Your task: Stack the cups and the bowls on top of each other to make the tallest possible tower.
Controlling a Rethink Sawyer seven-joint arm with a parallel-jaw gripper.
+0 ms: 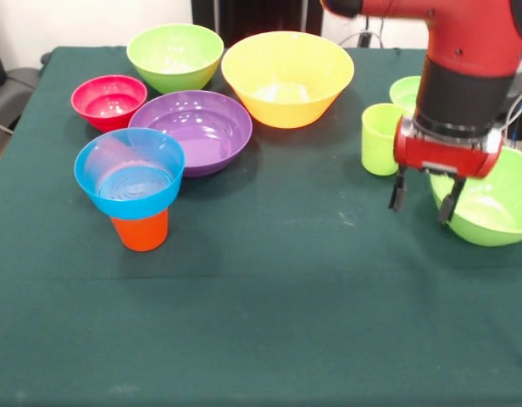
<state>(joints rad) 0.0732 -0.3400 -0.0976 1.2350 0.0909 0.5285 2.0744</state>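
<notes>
Tower (pixel 132 193) of blue bowl on orange cup (pixel 141 231) stands upright, mouth up, well apart from my gripper (pixel 423 197), whose fingers hang spread and empty. A lime green bowl (pixel 490 209) sits just behind them, a lime green cup (pixel 380 138) nearby.

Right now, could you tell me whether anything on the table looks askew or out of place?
Nothing is spilled or damaged. The one oddity is the wide blue plastic bowl perched on the narrow orange plastic cup: it overhangs all round and sits slightly off-centre, so it looks top-heavy.
</notes>
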